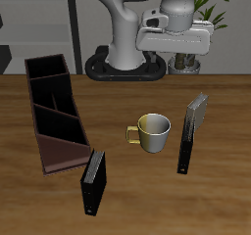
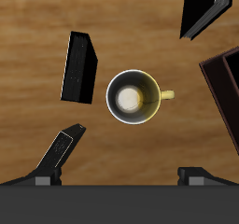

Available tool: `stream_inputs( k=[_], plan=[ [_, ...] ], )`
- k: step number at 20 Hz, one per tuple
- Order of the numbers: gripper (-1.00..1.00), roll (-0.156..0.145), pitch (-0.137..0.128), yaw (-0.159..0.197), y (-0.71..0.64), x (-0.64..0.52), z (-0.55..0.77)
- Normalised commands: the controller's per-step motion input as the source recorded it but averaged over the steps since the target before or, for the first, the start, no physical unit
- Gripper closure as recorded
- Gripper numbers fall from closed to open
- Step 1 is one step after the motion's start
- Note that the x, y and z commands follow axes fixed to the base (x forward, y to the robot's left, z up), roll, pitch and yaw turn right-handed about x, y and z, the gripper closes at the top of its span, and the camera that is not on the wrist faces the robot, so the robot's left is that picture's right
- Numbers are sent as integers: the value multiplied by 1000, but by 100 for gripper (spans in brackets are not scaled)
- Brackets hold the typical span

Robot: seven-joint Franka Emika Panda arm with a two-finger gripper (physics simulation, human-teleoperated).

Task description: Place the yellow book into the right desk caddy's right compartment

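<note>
Two fingers of my gripper stand wide apart with nothing between them, hanging high above the table near its back. The yellow book is below me and a little toward the table's front edge, well over on the far side of the mug from the right desk caddy. In my wrist view the yellow book shows close by one fingertip, off my centre line, with its long axis slanted across the line between my fingers. A black book is just in front of it; I cannot tell whether they touch. I judge I must shift sideways and turn before descending. The right compartment is the right one of the caddy's two side-by-side middle cells.
</note>
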Motion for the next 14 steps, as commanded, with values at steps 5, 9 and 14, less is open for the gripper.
stream_inputs(
  k=[5, 9, 14],
  plan=[
    [-100, 26, 10, -48, 459, -31, -187],
    [-100, 23, 25, -38, 322, 18, -219],
    [-100, 18, 7, -46, 154, -22, -182]
  ],
)
